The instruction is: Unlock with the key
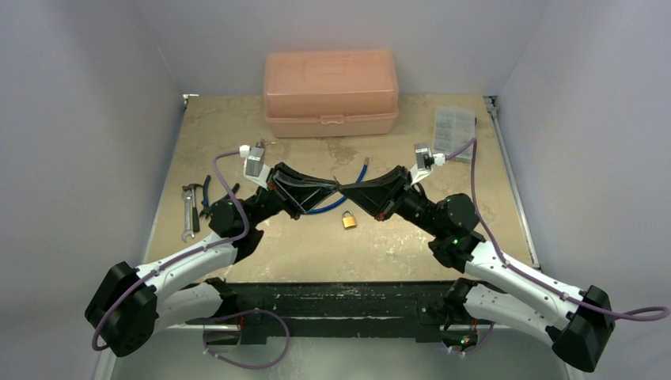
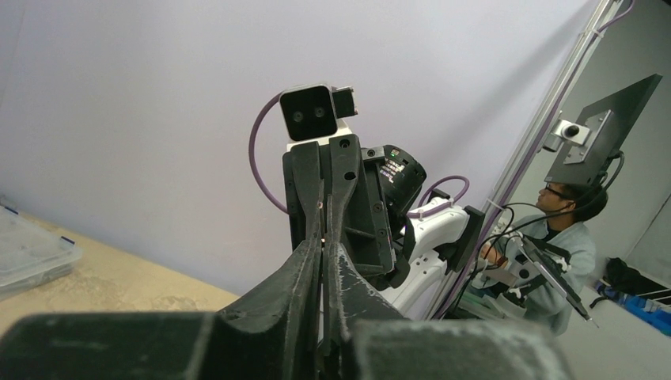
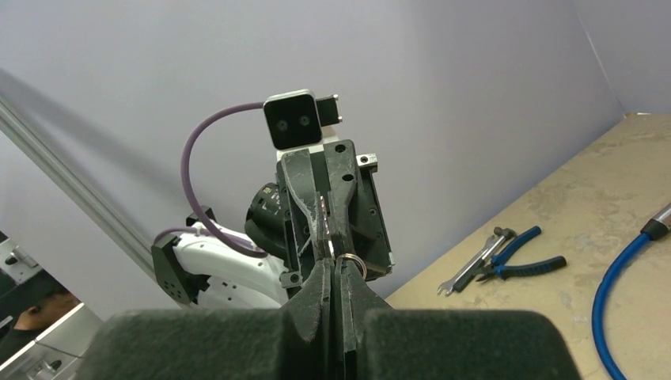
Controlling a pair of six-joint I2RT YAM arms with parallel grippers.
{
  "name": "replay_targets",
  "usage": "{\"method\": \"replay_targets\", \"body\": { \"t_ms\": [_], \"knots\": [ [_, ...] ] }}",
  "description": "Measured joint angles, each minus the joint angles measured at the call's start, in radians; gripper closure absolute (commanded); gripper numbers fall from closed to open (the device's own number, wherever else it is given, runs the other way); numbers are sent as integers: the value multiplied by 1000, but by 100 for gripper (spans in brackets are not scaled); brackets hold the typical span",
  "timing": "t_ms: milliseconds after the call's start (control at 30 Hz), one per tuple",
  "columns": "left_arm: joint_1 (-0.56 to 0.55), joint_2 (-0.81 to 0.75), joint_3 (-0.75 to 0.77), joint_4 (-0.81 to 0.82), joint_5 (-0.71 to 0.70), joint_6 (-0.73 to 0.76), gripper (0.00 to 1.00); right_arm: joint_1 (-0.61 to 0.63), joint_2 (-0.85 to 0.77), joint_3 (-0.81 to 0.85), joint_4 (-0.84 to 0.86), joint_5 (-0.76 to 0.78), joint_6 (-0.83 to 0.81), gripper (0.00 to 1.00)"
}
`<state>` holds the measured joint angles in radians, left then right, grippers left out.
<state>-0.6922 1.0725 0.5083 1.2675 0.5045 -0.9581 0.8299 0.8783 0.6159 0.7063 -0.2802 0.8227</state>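
My two grippers meet tip to tip in the air above the middle of the table, the left gripper (image 1: 334, 187) facing the right gripper (image 1: 350, 191). In the right wrist view the right gripper (image 3: 333, 266) is shut, and the key's small ring (image 3: 362, 266) pokes out beside its tips. The key's silver blade (image 3: 325, 215) runs on between the fingers of the left gripper opposite, which are shut on it. The left wrist view shows the left gripper (image 2: 324, 245) with its jaws pressed together. The brass padlock (image 1: 349, 220) lies on the table just below the meeting point.
A blue cable (image 1: 360, 176) curves under the grippers. A peach toolbox (image 1: 331, 93) stands at the back and a clear parts box (image 1: 454, 129) at the back right. A wrench, a hammer and blue-handled pliers (image 1: 195, 207) lie at the left edge.
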Motion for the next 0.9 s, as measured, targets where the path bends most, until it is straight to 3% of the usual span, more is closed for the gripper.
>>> {"method": "replay_targets", "body": {
  "t_ms": [167,200,267,333,467,700,900],
  "knots": [
    [-4,0,0,2,-9,0,100,-1,1,0,6,-1,0,100],
    [-4,0,0,2,-10,0,100,-1,3,0,6,-2,0,95],
    [-4,0,0,2,-11,0,100,-2,6,0,7,-4,-4,72],
    [-4,0,0,-3,-12,0,100,-4,8,6,-5,-9,-15,58],
    [-5,-4,0,-37,-12,8,100,0,-2,37,-87,-27,-63,41],
    [-10,-58,0,-119,-6,27,100,0,-68,99,-348,0,-198,34],
    [-10,-82,33,-299,39,82,100,0,-93,229,-550,20,-348,35]
  ]
}}
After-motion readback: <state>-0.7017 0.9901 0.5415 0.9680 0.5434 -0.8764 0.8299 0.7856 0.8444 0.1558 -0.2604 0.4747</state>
